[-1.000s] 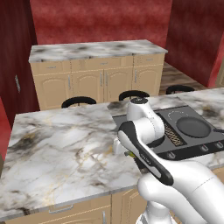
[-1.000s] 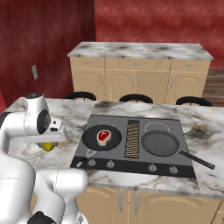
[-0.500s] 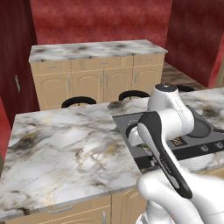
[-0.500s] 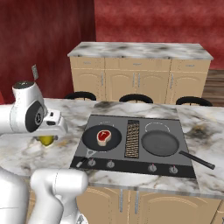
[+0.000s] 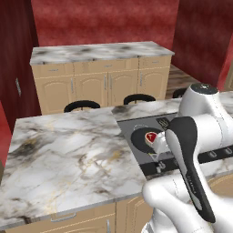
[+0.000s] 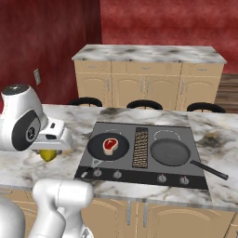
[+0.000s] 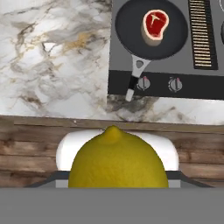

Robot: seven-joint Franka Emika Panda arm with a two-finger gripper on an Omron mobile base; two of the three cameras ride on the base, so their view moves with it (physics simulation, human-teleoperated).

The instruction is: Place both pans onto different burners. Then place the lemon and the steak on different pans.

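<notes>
1. You have two pans on the cooktop [image 6: 93, 162]: the left pan [image 6: 109, 147] and the right pan [image 6: 170, 152], each on its own burner, either side of one vent grille [image 6: 140, 147].
2. One steak [image 6: 110, 144] lies in the left pan; the right pan is bare.
3. One lemon [image 7: 118, 160] sits clamped in your gripper [image 6: 49, 151], off the cooktop at about 9 o'clock from the left pan.
</notes>
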